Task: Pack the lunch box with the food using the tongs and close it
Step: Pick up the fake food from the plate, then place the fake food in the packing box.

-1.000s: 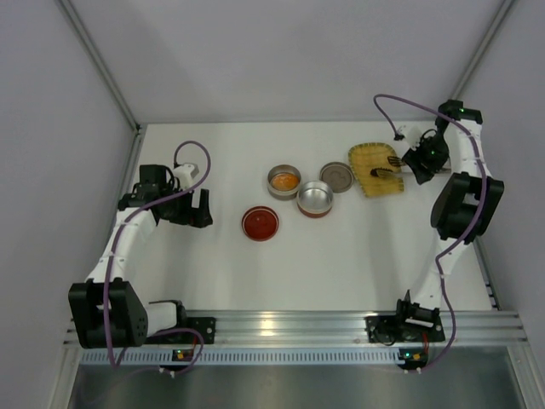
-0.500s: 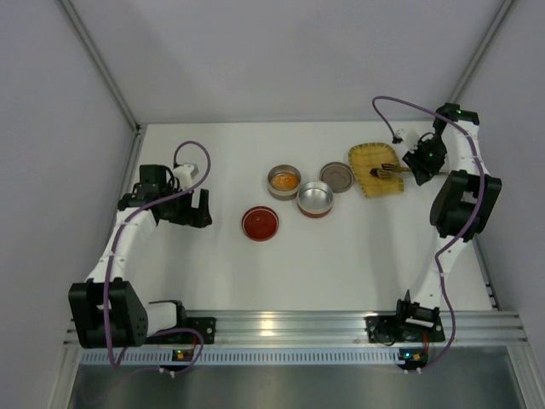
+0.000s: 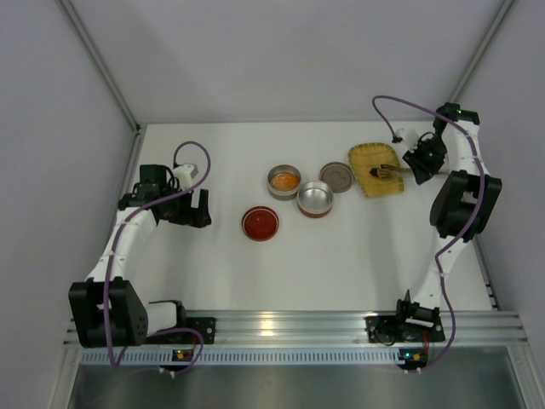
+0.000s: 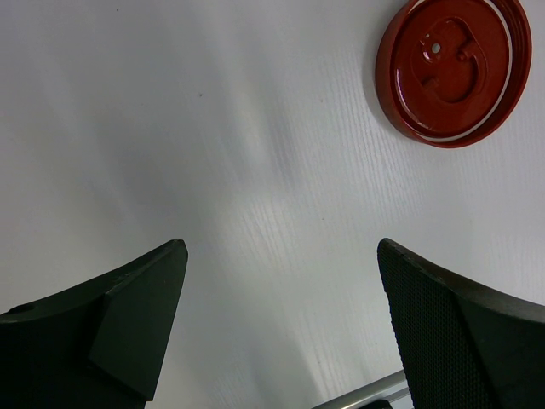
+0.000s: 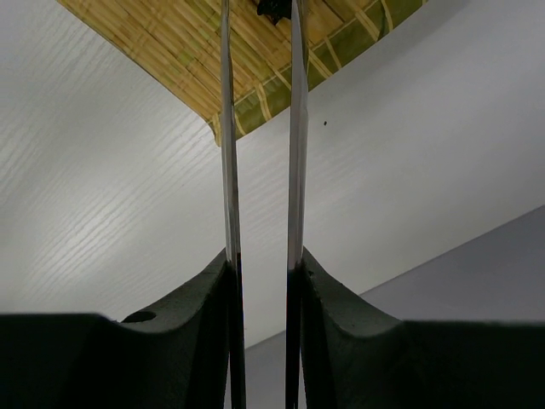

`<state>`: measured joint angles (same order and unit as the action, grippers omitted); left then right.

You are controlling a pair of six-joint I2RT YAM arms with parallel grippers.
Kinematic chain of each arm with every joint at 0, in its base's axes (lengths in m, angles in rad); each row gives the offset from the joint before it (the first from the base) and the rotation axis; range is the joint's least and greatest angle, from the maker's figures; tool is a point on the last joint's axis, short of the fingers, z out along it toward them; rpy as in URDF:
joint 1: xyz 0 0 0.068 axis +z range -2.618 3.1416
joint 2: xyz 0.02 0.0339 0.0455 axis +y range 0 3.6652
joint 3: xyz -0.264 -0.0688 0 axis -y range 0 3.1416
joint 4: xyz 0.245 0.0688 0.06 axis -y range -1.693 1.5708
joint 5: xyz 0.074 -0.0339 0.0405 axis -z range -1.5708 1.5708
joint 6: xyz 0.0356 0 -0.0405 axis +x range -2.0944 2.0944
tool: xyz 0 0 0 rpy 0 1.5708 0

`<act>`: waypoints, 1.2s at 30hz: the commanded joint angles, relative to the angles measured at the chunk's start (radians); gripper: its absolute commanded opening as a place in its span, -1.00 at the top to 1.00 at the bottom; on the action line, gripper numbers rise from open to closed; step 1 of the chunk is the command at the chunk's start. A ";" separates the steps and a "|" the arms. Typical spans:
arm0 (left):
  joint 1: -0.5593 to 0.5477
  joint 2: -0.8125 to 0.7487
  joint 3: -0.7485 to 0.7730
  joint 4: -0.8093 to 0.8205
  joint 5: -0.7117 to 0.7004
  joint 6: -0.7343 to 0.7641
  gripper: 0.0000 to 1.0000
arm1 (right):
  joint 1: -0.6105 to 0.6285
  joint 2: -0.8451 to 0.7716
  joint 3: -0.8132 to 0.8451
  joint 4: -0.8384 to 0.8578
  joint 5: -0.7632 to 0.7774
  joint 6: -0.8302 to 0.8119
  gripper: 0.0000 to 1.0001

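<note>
My right jaws are closed partway on the tongs [image 5: 295, 128], one pad pressing each slim metal arm, so the two arms run out ahead of me almost parallel. Their tips reach the small black piece of food [image 5: 274, 7] on the woven tray [image 5: 170, 43], straight ahead at the far end of the tongs; I cannot tell whether the tips are pinching it. The metal looks thin, smooth and springy, so I judge it will push back against my pads and could slip or twist if I ease off. The black piece seems light and small, likely to pop out sideways under a hard squeeze, so a gentle pinch across its middle suits it. The orange piece [image 3: 284, 181] sits in a round tin [image 3: 274, 175] well beyond the tongs' tips. My left jaws stand wide apart and hold nothing, with the red lid [image 4: 454, 70] ahead of them and to one side on the table [image 4: 213, 170]
</note>
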<state>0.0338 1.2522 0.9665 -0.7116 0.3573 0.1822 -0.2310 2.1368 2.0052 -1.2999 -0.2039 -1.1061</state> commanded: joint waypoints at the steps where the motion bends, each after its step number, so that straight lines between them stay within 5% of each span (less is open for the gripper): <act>1: -0.002 -0.011 0.034 0.017 0.005 -0.003 -0.96 | 0.002 -0.097 0.052 -0.094 -0.060 -0.011 1.00; 12: -0.002 -0.011 0.035 0.023 0.005 -0.009 -0.96 | 0.081 -0.248 0.018 -0.142 -0.129 0.073 1.00; 19: -0.002 -0.013 0.029 0.021 -0.003 -0.003 -0.96 | 0.269 -0.392 -0.169 -0.050 -0.137 0.210 1.00; 36: -0.003 -0.014 -0.002 0.031 0.002 0.002 -0.96 | 0.473 -0.376 -0.324 0.065 -0.134 0.331 1.00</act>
<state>0.0338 1.2522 0.9665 -0.7105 0.3500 0.1818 0.2092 1.7649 1.6848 -1.2846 -0.3153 -0.7994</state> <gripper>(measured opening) 0.982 0.302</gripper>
